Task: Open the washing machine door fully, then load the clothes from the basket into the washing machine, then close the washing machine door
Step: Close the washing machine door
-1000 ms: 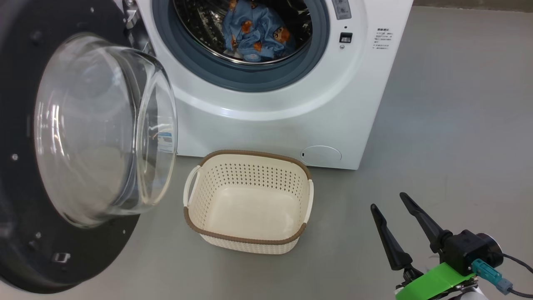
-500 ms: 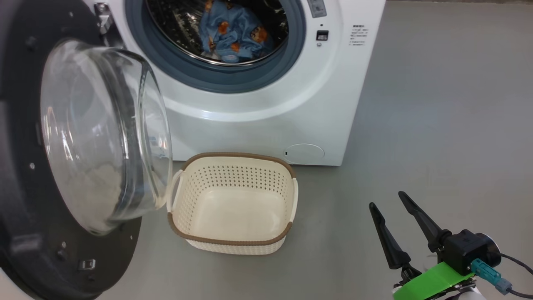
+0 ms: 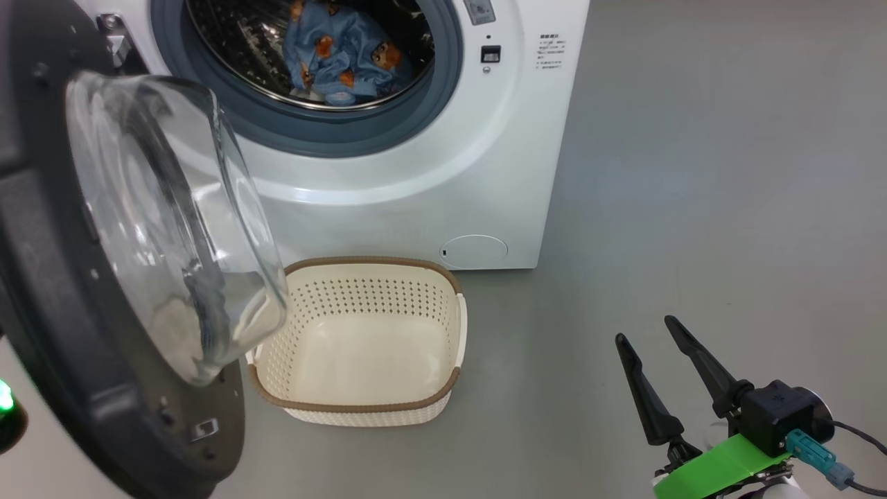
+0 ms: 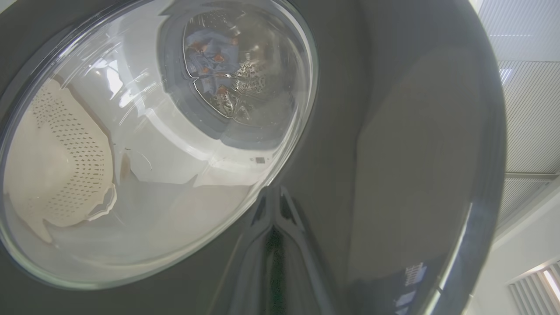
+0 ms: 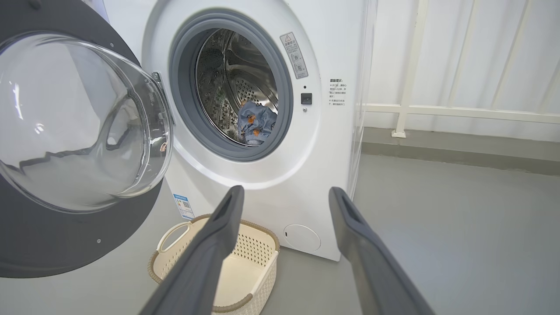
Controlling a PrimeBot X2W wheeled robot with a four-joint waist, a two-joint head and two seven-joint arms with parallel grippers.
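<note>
At floor level ahead: washing machine point(image 3: 416, 173), drum point(image 3: 229, 48) exposed | washing machine door point(image 3: 41, 277) half-swung at left | basket point(image 3: 374, 261) empty below it | clothes point(image 3: 339, 59) inside drum | left gripper point(image 4: 273, 236) clenched, set against door's outer face: push steadily until it shuts | right gripper point(image 3: 644, 330) released, clear.

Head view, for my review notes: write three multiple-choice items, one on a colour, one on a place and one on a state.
1. The basket has a rim that is: A brown, B green, C black.
2. The clothes lie: A in the basket, B in the drum, C on the floor.
3. The door is: A latched shut, B swung open, C off its hinge.

Answers:
1. A: a brown band runs round the basket's top edge.
2. B: blue printed fabric sits inside the steel drum, and the basket holds nothing.
3. B: the door stands away from the round opening, still on its hinge.
</note>
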